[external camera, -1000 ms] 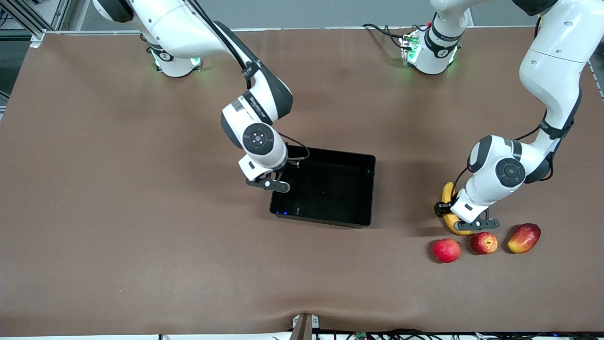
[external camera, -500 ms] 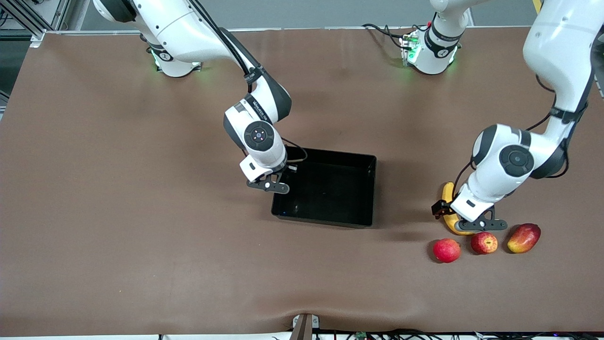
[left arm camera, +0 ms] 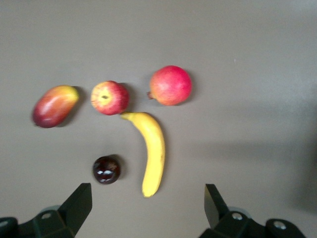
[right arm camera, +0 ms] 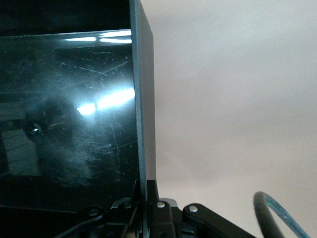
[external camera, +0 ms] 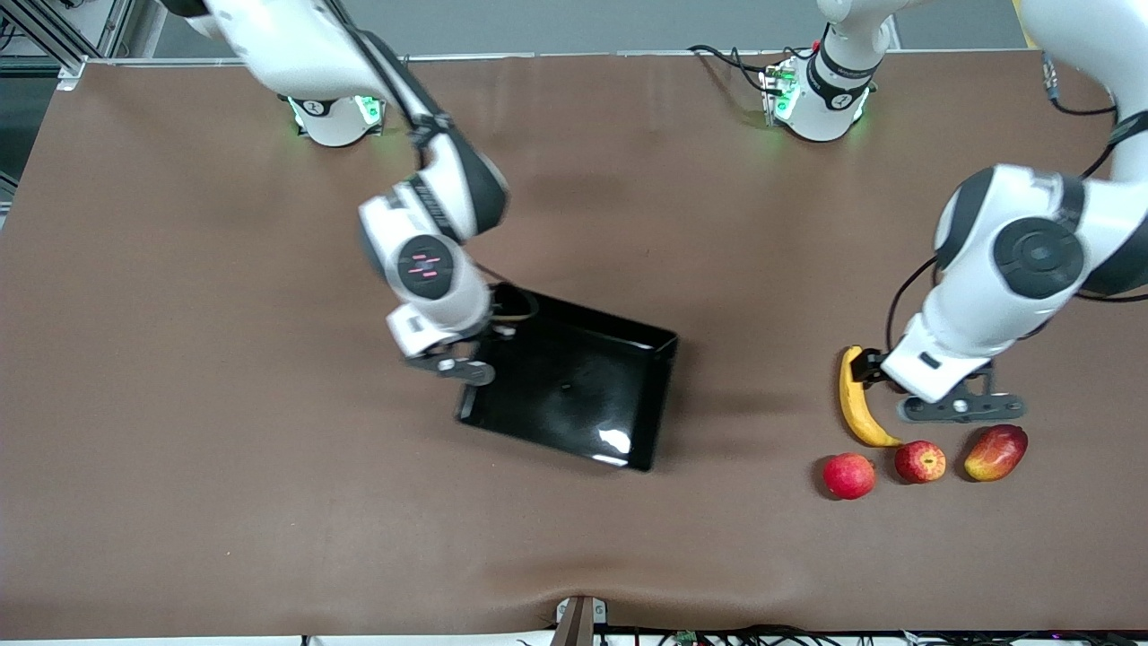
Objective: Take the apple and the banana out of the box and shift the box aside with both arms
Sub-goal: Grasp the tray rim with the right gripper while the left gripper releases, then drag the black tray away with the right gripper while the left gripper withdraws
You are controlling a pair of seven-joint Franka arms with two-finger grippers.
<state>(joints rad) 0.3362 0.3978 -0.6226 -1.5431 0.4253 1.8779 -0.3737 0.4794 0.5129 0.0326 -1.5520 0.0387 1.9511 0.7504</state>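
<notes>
My right gripper [external camera: 448,366] is shut on the thin side wall of the glossy black box [external camera: 574,395], at the box's corner toward the right arm's end. The box sits askew on the table. The right wrist view shows that wall [right arm camera: 143,99] pinched in my right gripper [right arm camera: 146,189]. My left gripper [external camera: 960,411] hangs open and empty above the fruits. The yellow banana [external camera: 856,399] lies on the table beside it. The streaked apple [external camera: 919,461] sits just nearer the camera. In the left wrist view the banana [left arm camera: 153,151] and apple [left arm camera: 110,97] lie below my wide-open left gripper [left arm camera: 147,208].
A plain red round fruit [external camera: 848,475] and a red-yellow mango [external camera: 995,451] flank the apple in a row. A small dark round fruit [left arm camera: 106,169] lies beside the banana, hidden under the left hand in the front view.
My right gripper shut on the box wall, then dragged and turned the box toward the right arm's end. My left gripper opened wide and rose off the banana, which stayed on the table.
</notes>
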